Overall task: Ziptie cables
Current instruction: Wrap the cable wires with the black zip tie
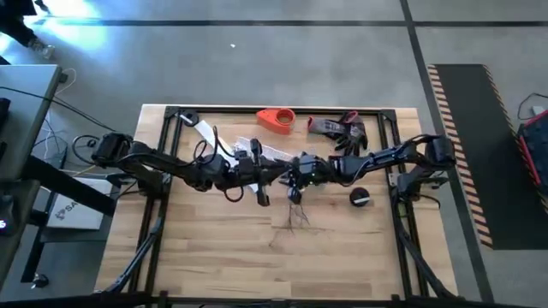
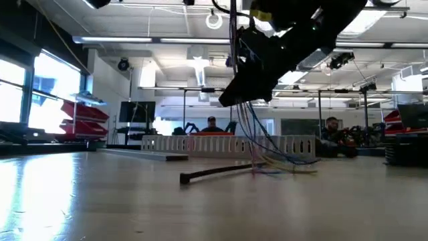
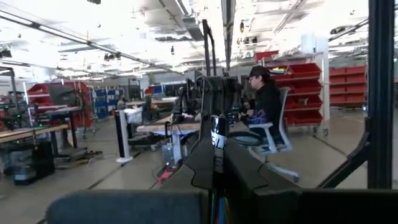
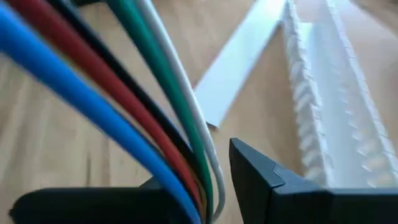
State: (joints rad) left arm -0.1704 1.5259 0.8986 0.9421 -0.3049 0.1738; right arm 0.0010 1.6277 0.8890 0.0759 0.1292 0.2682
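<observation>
Cables [image 4: 155, 118]: six counted in the right wrist view — blue, brown, red, black, green, white.
Axis: near-vertical in the low view, hanging from mid-table to splayed ends on the wood.
Right gripper [image 1: 297, 175]: fingers closed around the bundle.
Left gripper [image 1: 257, 171]: beside it; fingers cannot be told.
Channel [image 4: 329, 106]: one.
Strip [image 4: 239, 68]: one.

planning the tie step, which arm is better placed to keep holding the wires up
Right, probably. The right gripper has the coloured wires running between its fingers, and they hang from it to the table. The left gripper is alongside, its wrist view showing only a bit of the wires.
</observation>
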